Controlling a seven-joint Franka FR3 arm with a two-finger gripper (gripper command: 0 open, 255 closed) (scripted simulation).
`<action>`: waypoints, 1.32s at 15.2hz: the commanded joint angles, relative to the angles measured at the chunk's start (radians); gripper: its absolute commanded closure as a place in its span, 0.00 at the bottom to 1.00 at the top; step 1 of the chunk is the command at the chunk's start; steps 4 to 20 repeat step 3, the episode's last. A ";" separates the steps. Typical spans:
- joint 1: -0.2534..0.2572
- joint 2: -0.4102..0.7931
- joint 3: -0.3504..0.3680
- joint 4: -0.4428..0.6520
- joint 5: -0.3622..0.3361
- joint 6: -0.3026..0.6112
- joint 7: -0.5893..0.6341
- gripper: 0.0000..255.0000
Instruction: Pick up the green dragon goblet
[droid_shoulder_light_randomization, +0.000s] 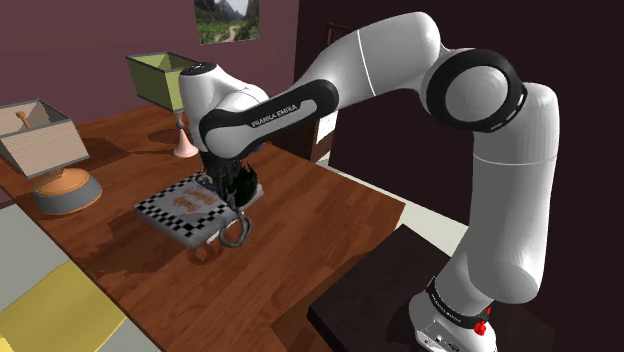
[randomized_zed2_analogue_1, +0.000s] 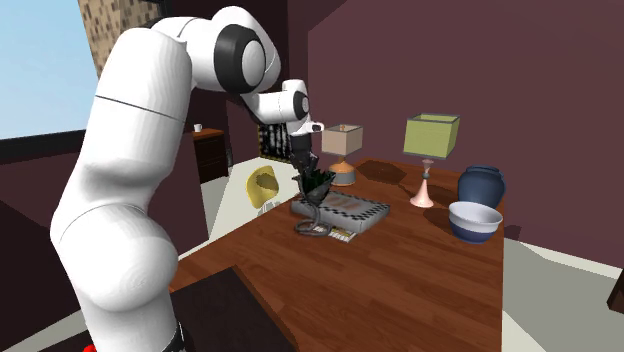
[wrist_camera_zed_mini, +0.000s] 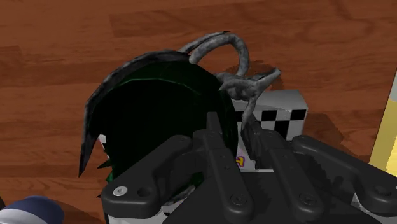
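— Pincer?
— Gripper (wrist_camera_zed_mini: 236, 130) closed to a narrow gap, fingers (wrist_camera_zed_mini: 219, 149) pinching what looks like the rim and grey dragon handle of the green dragon goblet (wrist_camera_zed_mini: 153, 105). Too dark at the pads to swear to the exact contact.
— And the goblet's place?
— Right under the hand, at the corner of the chequered slab (droid_shoulder_light_randomization: 178, 205) nearest the stand, over the wooden table (droid_shoulder_light_randomization: 330, 225). Dark green bowl up against the fingers, grey coils lowest.
— Resting on the wood?
— Possibly just clear of it. Cannot tell from the shoulder view.
— Long axis?
— Roughly upright, in line with the fingers, with the foot end pointing down and away from the palm.
— Centred in the grip?
— No. Bowl almost wholly to one side of the fingers, the side towards the blue-and-white bowl. Held by the edge, not around the middle.
— Then the next move?
— Straight up and slowly, judging by that offset. Likely to swing about the pinch under its own lopsided weight. Best to keep the wrist level until well above the slab's corner, and to watch for slipping at the rim.
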 joint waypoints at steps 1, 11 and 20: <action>0.000 -0.011 0.004 0.019 0.007 -0.026 -0.007 1.00; 0.000 -0.012 0.004 0.020 0.007 -0.027 -0.007 1.00; 0.000 -0.012 0.004 0.020 0.007 -0.027 -0.007 1.00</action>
